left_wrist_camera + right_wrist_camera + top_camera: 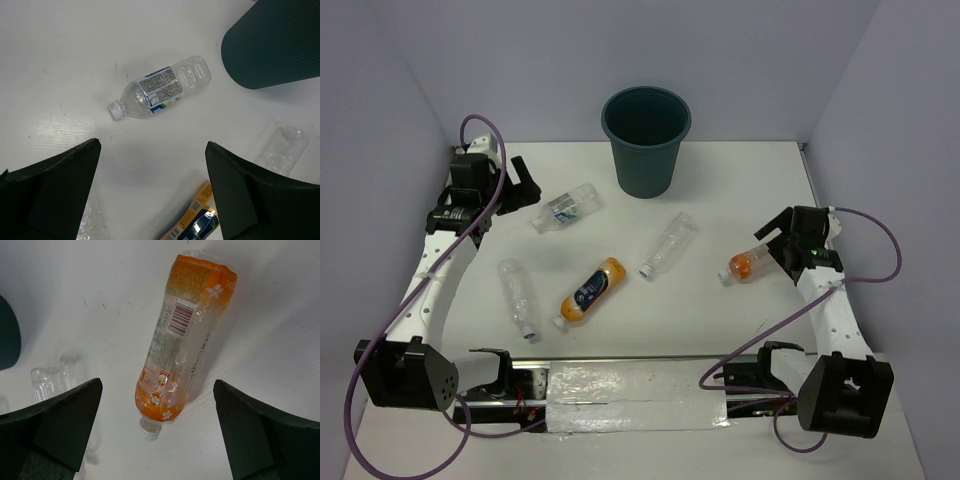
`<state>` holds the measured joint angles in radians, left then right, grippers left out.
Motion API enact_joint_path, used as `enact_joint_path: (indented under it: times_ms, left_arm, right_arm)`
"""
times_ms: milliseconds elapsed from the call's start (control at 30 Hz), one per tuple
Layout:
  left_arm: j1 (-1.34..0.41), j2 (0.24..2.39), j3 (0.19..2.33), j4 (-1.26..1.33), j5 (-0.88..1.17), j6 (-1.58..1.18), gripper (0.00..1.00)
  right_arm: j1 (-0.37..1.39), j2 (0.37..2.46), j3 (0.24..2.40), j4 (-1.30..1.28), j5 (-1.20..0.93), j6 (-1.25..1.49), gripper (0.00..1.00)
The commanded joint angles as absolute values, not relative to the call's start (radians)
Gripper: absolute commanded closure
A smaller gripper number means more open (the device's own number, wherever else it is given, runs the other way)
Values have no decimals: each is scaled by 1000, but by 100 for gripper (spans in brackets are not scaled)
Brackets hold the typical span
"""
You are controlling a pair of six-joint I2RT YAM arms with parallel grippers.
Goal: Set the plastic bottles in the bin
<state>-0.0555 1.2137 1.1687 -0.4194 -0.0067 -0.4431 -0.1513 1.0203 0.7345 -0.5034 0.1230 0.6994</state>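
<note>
Left pincer [152, 145] spread, empty | right pincer [157, 385] spread near short orange bottle [185, 335] | bin [272, 42] cropped in wrist views

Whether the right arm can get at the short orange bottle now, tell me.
Likely yes: the right gripper hangs open right over the short orange bottle, which lies flat on bare table, nothing between.

Bin [646, 140] matt ribbed teal plastic; bottles [160, 93] clear glossy plastic, paper labels.
</note>
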Motion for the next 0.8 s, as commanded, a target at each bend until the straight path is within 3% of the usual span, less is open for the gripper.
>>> enact_joint_path:
  times_ms: [0, 633, 667, 767]
  left_arm:
    - [-55, 1189, 1189, -402, -18, -417, 1]
    - [-55, 1189, 1190, -402, -8, -419, 0]
    - [-57, 1189, 1190, -400, -9, -419, 1]
    - [-55, 1190, 1193, -403, -11, -419, 1]
  right_arm:
    - [-187, 1040, 710, -420, 52, 767, 0]
    - [-192, 1362, 626, -209, 5, 838, 0]
    - [-192, 1382, 624, -204, 5, 841, 2]
    - [-192, 1384, 617, -192, 5, 844, 20]
